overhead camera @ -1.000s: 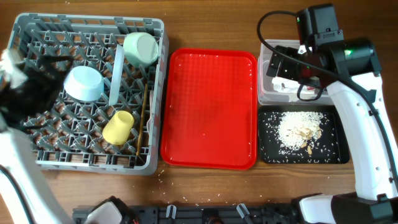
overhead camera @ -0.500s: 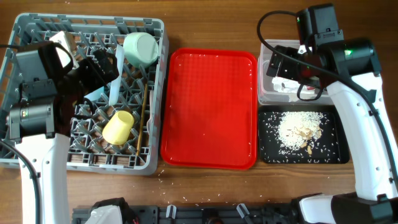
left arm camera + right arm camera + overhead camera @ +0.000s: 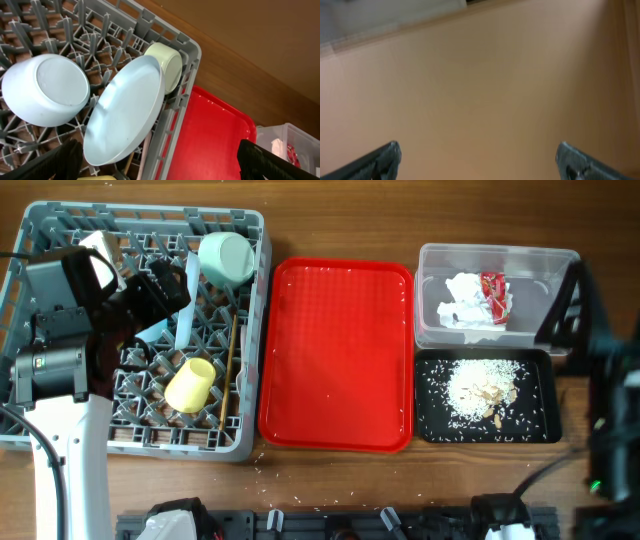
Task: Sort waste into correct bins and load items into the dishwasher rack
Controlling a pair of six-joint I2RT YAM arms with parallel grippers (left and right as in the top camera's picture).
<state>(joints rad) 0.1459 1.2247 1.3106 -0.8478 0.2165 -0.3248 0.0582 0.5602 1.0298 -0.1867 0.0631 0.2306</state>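
Observation:
The grey dishwasher rack [image 3: 60,435] holds a mint bowl [image 3: 227,257], a yellow cup [image 3: 190,385], chopsticks [image 3: 229,375] and a pale blue plate [image 3: 127,112] standing on edge. A pale bowl [image 3: 45,90] lies upside down beside the plate, and the mint bowl also shows in the left wrist view [image 3: 167,65]. My left gripper [image 3: 165,298] hovers over the rack, open and empty [image 3: 160,162]. The clear tub [image 3: 432,330] holds white tissue [image 3: 462,308] and the red wrapper [image 3: 494,292]. The black tray [image 3: 535,430] holds rice and scraps [image 3: 482,388]. My right gripper [image 3: 479,157] is open and empty over bare wood.
The red serving tray [image 3: 335,355] lies between the rack and the bins, with nothing on it. My right arm [image 3: 610,395] is a blur at the right edge, beside the bins. Loose rice grains [image 3: 262,471] lie on the table near the front edge.
My right arm has swung off the clear tub to the right edge, uncovering the tissue and wrapper. My left arm was already over the rack a second ago and has shifted to the right since.

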